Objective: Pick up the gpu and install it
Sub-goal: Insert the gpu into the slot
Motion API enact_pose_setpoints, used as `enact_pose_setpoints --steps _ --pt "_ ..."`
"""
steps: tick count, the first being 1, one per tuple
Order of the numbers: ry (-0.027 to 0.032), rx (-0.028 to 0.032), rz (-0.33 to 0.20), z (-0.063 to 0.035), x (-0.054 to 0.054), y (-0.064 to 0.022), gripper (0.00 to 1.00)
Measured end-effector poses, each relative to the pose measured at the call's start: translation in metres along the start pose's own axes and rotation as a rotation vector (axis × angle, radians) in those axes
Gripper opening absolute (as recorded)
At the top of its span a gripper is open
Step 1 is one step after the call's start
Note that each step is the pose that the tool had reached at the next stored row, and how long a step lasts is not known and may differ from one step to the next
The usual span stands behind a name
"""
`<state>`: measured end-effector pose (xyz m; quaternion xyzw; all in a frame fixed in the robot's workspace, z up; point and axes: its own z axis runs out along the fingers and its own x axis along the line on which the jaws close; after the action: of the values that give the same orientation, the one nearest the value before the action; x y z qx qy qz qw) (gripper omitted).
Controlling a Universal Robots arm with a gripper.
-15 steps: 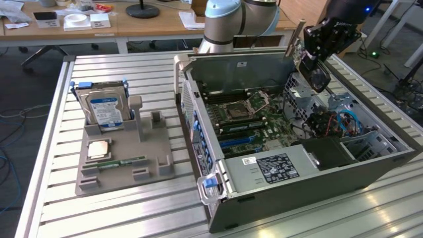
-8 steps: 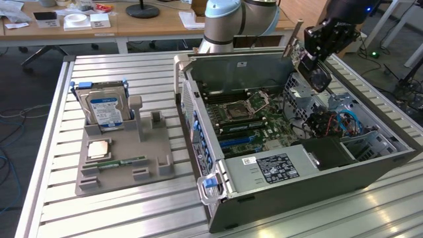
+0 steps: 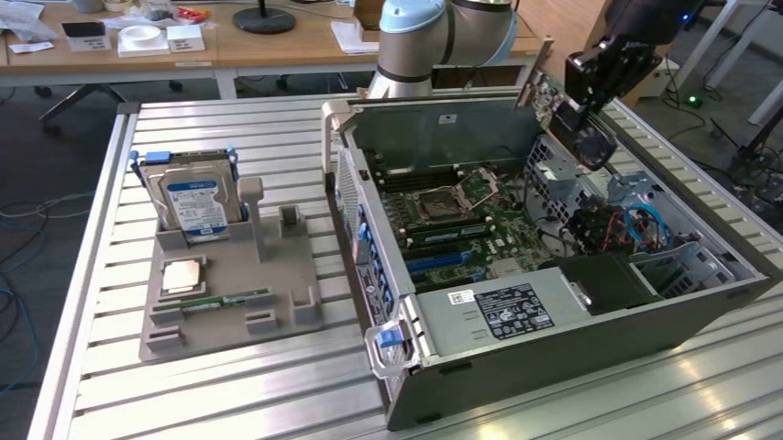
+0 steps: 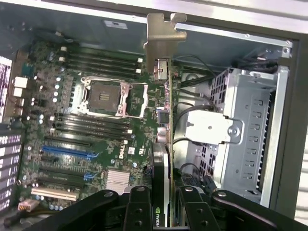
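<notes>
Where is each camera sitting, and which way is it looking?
Exterior view: off the arm, up high, looking down on the open computer case on the table; the arm and its hand holding the gpu show.
Wrist view: on the wrist, looking past the hand's fingers down into the case at the motherboard.
Both show the gpu, the motherboard and the case.
</notes>
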<state>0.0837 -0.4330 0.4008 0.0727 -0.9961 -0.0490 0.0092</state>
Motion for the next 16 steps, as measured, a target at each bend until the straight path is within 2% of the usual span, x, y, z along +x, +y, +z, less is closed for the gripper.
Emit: enact_pose_setpoints --steps 16 --pt "0.0253 0.0028 -0.254 0.0003 0.0 0.0 0.27"
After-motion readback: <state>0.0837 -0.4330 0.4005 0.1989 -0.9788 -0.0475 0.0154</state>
